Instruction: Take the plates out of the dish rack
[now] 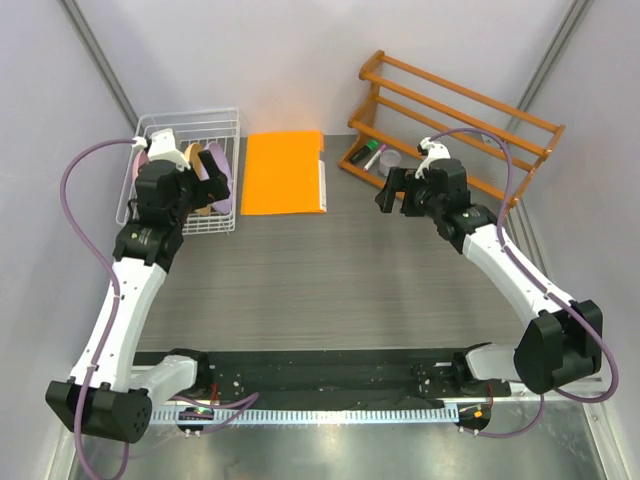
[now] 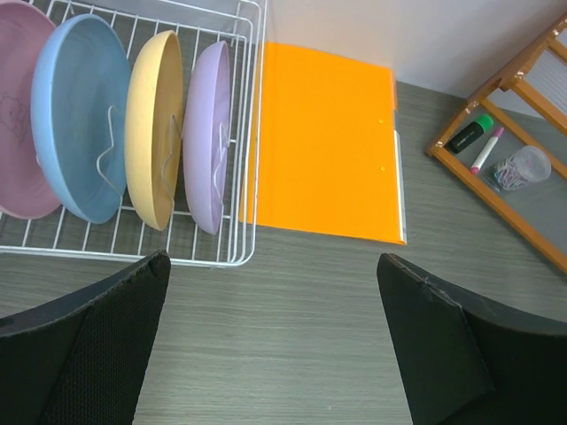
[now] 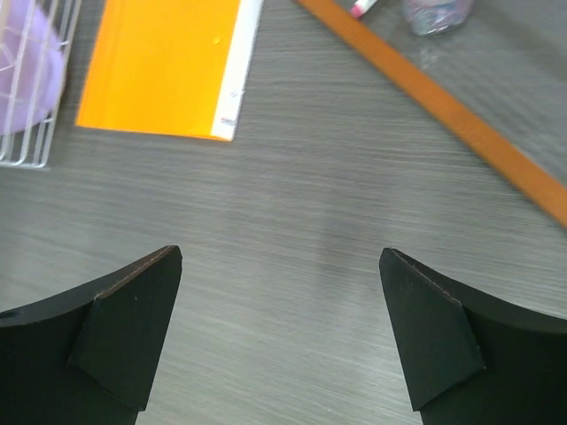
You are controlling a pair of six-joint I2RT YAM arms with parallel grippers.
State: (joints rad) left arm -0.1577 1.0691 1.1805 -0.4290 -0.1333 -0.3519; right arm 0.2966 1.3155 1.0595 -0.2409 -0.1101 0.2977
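The left gripper point(image 2: 273, 266), jaws spread wide and holding nothing, hovers high over the white wire dish rack point(image 2: 251, 159), near the plates at its folder-side end. The right gripper point(image 3: 279, 257), also spread and empty, hangs well clear of the rack, out past the flat orange folder point(image 2: 323, 142) that lies just beside the rack's wall.

All four round plastic plates are in the rack, none yet unloaded. They stand on edge between the upright prongs in a close row: the pink plate point(image 2: 13, 106) farthest from the folder-side wall, then the light blue plate point(image 2: 84, 115), the tan plate point(image 2: 155, 124) and the lavender plate point(image 2: 210, 133), which stands right against that wall. Each disc is upright or nearly so. Its broad faces point along the row toward the folder-side wall, and its long axis, seen edge-on, runs across the rack at right angles to the row.

The step in hand looks to be the reach for a first plate, and the lavender one is nearest. A sound grasp would turn the jaws across the plate's thin rim at its top edge. One finger would go into the narrow gap beside the tan plate and the other between plate and wall. The lift should then go straight up until the prongs and the rack's rim are cleared, before any sideways carry.
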